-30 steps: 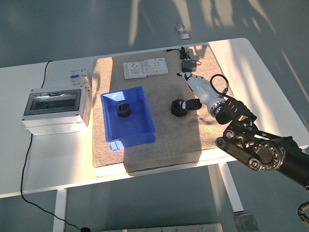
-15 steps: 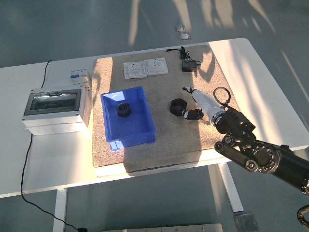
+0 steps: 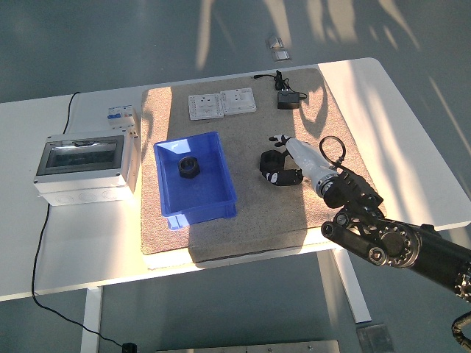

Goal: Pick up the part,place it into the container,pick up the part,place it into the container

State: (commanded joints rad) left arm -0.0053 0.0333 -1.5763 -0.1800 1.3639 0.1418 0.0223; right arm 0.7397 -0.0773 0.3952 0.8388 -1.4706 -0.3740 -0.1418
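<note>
A black ring-shaped part (image 3: 268, 159) lies on the brown mat (image 3: 243, 220), right of the blue container (image 3: 213, 200). A second black part (image 3: 189, 167) rests inside the container. My right hand (image 3: 280, 157) reaches in from the lower right and brackets the loose part. Its dark thumb lies against the part's near side. The fingers stand a little off the far side, so the hand is not closed. The part rests on the mat. My left arm is out of view.
A grey electrical box (image 3: 81, 165) with a cable sits at the left, a small breaker (image 3: 121, 116) behind it. Two white socket plates (image 3: 221, 104) and a black adapter (image 3: 287, 99) lie at the mat's far edge.
My right hand has swung left and down from beside the part until its fingers and thumb sit either side of it. The part has hardly moved.
</note>
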